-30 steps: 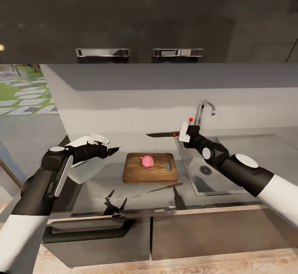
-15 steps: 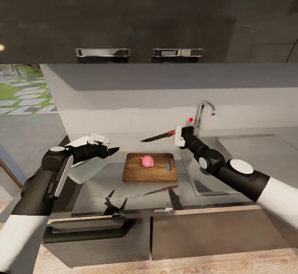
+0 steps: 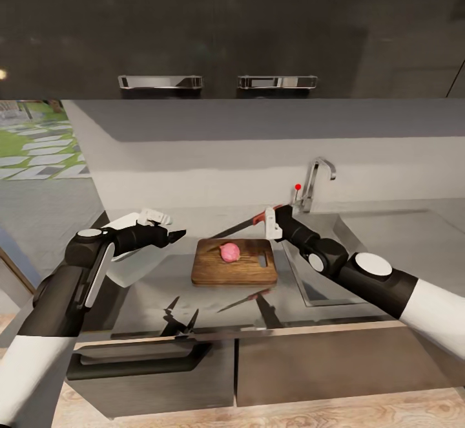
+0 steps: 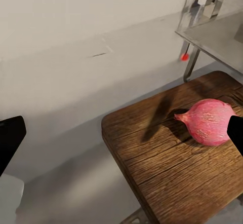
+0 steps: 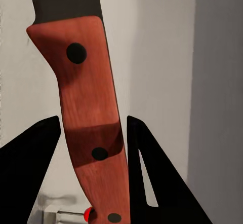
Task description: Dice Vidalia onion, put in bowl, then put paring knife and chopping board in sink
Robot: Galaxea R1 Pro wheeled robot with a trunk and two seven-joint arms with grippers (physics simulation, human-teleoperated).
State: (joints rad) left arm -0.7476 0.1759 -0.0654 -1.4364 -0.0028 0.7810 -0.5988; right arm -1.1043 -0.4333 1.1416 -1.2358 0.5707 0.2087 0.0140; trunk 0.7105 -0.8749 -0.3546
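Fingers of right gripper [image 3: 271,216] clamp paring knife [image 3: 240,224] above chopping board [image 3: 235,269].

Counts at the counter

One onion [image 3: 228,251], one board [image 3: 234,262], one knife [image 3: 240,224], one bowl [image 3: 132,255], one sink [image 3: 310,273] with one tap [image 3: 314,180] — and one red knob [image 3: 298,187]. Two grippers — left [image 3: 175,235], right [image 3: 272,219]. Two cabinet handles overhead [image 3: 160,81], one dark handle [image 3: 129,362] below the counter.
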